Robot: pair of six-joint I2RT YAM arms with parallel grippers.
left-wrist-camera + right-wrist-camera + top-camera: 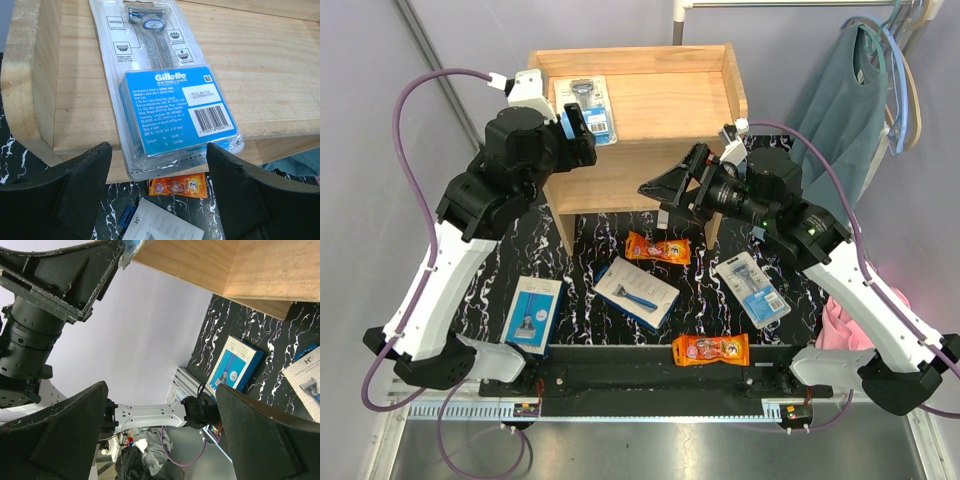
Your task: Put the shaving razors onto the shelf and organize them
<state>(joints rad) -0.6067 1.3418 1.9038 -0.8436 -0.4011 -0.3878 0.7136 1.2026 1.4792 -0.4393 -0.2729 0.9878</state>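
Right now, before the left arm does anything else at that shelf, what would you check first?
1. Razor pack lying flat on top of the shelf: ok.
2. Pack fully supported: not ok, its near end overhangs the front edge.
3. Left end effector open: ok.
4. Its fingers clear of the pack: cannot tell, they sit close on either side of its near end.
5. Right end effector open and empty: ok.
6. Remaining packs on the table all in view: ok, five of them.
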